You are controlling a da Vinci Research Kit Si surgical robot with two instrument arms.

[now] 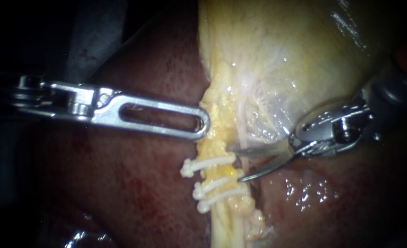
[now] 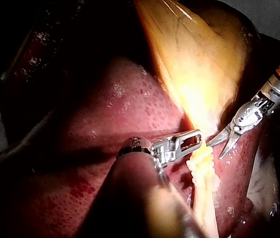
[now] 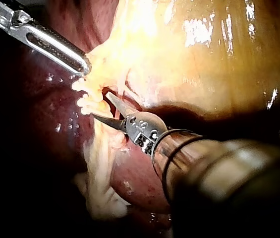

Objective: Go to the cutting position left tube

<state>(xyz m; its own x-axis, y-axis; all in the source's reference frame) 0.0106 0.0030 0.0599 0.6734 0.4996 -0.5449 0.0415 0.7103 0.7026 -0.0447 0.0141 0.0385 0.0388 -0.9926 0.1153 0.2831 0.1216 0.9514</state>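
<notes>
A yellow strand with tubes [image 1: 221, 216] runs down from the gallbladder [image 1: 295, 55] over the liver [image 1: 134, 183]. Three white clips cross it: one upper clip [image 1: 208, 164] and two lower clips [image 1: 217, 192] close together. My right instrument [image 1: 233, 163] comes in from the right with its curved blades open. The blade tips are at the right edge of the strand, beside the clips; the same blades [image 3: 99, 104] show in the right wrist view. My left instrument [image 1: 203, 124] has slotted jaws that lie together on the edge of the yellow tissue [image 1: 217, 117] just above the clips.
Wet dark red liver surrounds the strand on both sides. The pale, glistening gallbladder wall [image 2: 199, 59] hangs above both tips. In the left wrist view my right instrument [image 2: 214, 150] sits just past my own jaws [image 2: 199, 139].
</notes>
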